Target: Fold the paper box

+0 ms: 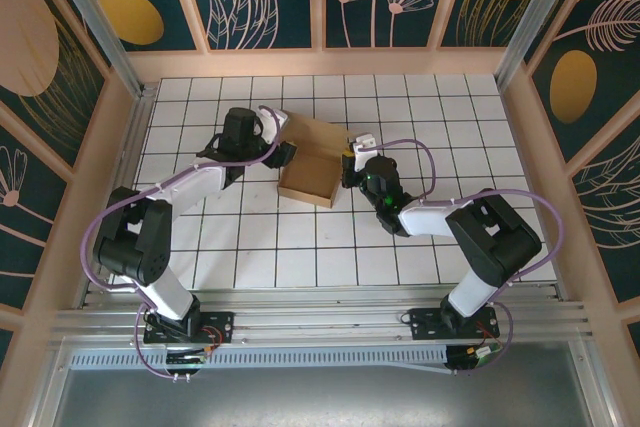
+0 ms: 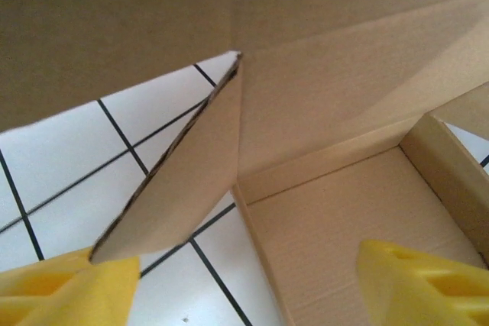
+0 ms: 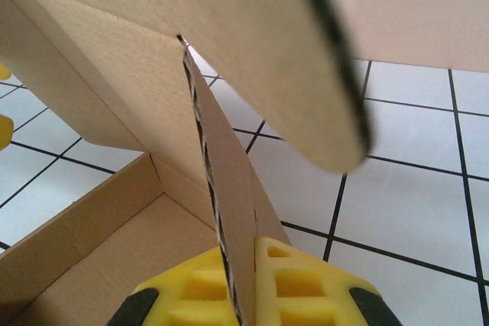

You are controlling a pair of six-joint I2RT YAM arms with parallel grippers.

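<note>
The paper box point(image 1: 308, 179) is a brown cardboard piece lying mid-table, with a shallow open tray at the front and its lid panel raised at the back. My left gripper point(image 1: 284, 154) stands at the box's left side. In the left wrist view it point(image 2: 244, 295) is open, and a side flap point(image 2: 191, 173) leans against the left fingertip point(image 2: 69, 288), while the other fingertip hangs over the tray floor point(image 2: 344, 211). My right gripper point(image 1: 349, 163) is at the box's right side. There it point(image 3: 243, 280) is shut on the edge of an upright side flap point(image 3: 229, 166).
The white gridded tabletop point(image 1: 250, 247) has peach-framed, dark patterned walls point(image 1: 320, 62) at the back and sides. A rounded lid tab point(image 3: 306, 74) hangs close above the right gripper. Purple cables loop beside both arms.
</note>
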